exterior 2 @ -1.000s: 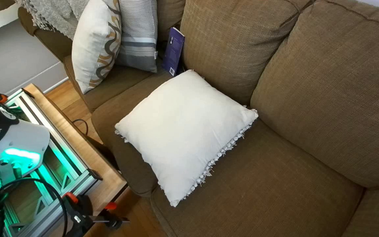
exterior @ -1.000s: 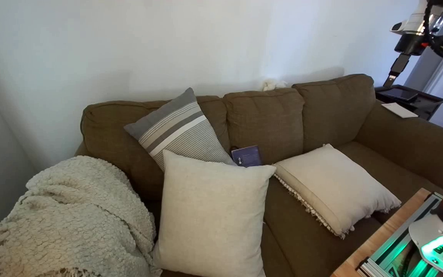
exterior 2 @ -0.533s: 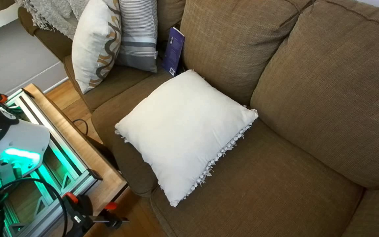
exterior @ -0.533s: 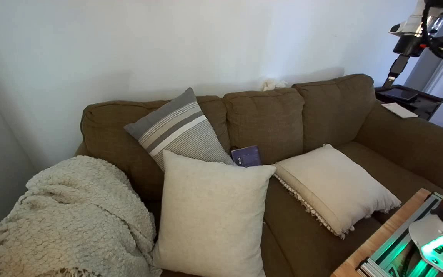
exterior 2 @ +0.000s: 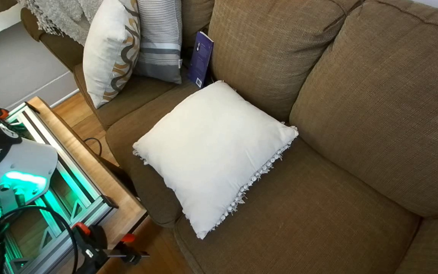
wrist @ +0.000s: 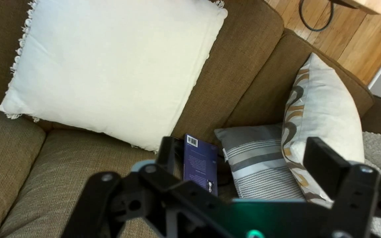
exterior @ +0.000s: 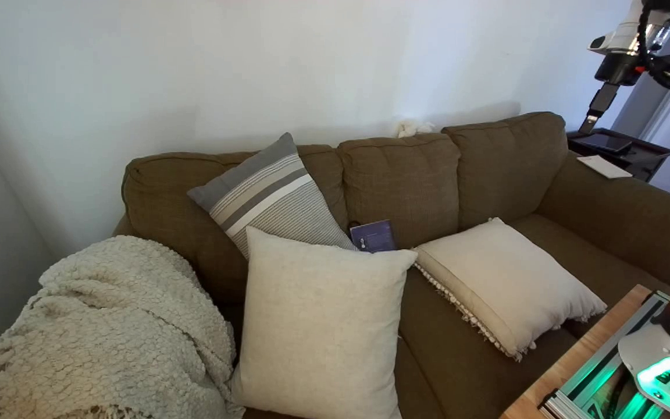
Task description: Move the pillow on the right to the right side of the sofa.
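1. Wrist view, left: fringed pillow (wrist: 114,66) lay on the sofa (wrist: 233,62), around its middle, ungripped. Move looked unstarted; grasp, carry right and set-down were left.
2. Centre: gripper (wrist: 244,158) had jaws wide apart, holding nothing.
3. Right: wavy-print pillow (wrist: 327,109) showed its pattern; an exterior view gave only its plain back (exterior: 323,326).

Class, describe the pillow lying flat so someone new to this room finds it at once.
Start at the brown sofa. On it, near the purple book, a square cream pillow lies flat. Fringed edges set it apart from the striped grey pillow and the wavy-patterned cream pillow.
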Motion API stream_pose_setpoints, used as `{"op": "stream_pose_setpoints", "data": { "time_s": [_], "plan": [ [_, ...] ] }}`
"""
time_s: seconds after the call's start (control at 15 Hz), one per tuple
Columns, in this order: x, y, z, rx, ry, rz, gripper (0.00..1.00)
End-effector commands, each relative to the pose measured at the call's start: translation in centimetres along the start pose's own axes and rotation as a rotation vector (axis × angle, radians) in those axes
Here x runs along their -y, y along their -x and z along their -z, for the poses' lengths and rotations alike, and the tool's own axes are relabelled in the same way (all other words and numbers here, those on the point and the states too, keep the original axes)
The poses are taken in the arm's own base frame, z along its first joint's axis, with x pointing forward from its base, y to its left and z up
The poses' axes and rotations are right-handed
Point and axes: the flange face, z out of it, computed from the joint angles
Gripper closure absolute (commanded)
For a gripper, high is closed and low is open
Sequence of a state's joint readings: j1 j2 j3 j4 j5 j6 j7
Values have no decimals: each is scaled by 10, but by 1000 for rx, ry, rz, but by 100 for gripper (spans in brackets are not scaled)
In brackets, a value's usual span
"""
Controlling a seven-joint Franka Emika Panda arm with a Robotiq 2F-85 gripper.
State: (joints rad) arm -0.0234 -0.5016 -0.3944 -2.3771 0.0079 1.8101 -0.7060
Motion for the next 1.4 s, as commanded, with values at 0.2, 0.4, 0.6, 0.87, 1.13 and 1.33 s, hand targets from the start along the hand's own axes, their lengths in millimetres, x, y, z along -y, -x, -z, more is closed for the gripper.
{"op": "stream_pose_setpoints", "data": {
  "time_s": [0.2, 0.4, 0.6, 0.87, 1.13, 1.33],
  "plan": [
    [-12, -49, -49, 26, 44, -35, 0],
    [-17, -84, -99, 71, 59, -33, 0],
    [-20, -116, -147, 126, 29, -1, 0],
    [2, -155, -196, 275, -44, 118, 0],
    [13, -161, -204, 304, -38, 144, 0],
    [9, -163, -204, 309, -45, 155, 0]
  ]
}}
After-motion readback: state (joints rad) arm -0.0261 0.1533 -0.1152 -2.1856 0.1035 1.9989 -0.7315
